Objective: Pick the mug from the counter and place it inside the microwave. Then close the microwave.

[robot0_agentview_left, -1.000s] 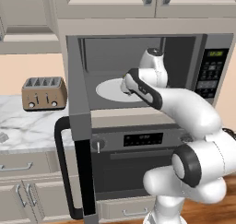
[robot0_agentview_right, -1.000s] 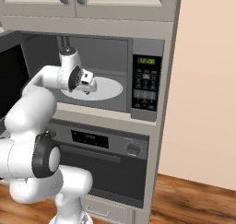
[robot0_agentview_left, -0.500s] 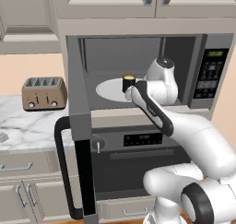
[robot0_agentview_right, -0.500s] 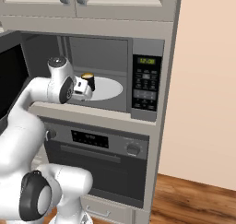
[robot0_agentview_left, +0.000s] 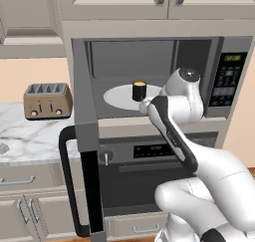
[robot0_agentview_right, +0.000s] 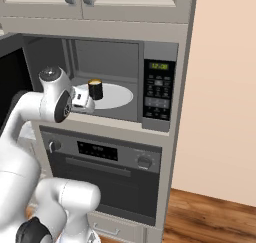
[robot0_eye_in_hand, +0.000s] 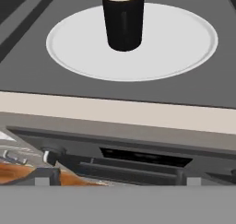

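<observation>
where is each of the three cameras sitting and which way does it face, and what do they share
Left base view: behind the arm to its left, facing the open microwave, toaster and counter; the white arm rises from lower right.
Right base view: behind the arm to its right, facing the microwave cavity and button panel; the arm rises from lower left, the gripper open.
Hand view: on the hand, just outside the cavity, looking in and down; a flat grey band shows at the bottom.
All three share the mug standing upright on the turntable.

Three cameras on the open grey built-in microwave [robot0_agentview_left: 149,76]

Left and right base views look forward from behind the arm, sharing its round white turntable [robot0_agentview_right: 112,95] mid-frame; the hand view faces it close, top centre.
</observation>
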